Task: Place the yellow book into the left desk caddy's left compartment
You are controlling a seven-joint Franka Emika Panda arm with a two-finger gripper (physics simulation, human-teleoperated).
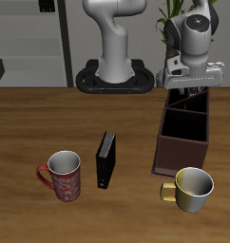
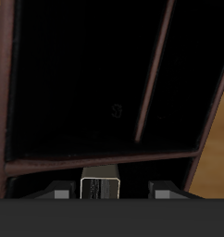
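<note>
The left desk caddy (image 1: 182,142) is a long dark maroon-brown box that runs from front to back near a table side edge. My gripper (image 1: 191,87) hangs over its far end section. In the wrist view the gripper (image 2: 108,192) is open around the yellow book (image 2: 101,182), whose tan-grey edge shows between the two fingers (image 2: 58,192). The book stands loose in the caddy's dark interior (image 2: 86,83), next to a cross wall (image 2: 105,164). A thin partition (image 2: 155,74) divides the section beyond. In the exterior view the gripper hides the book.
A black book (image 1: 106,158) stands upright in the table's middle. A red patterned mug (image 1: 63,175) stands beside it nearer the front. A yellow-cream mug (image 1: 191,188) stands in front of the caddy. The robot base (image 1: 115,76) is at the back.
</note>
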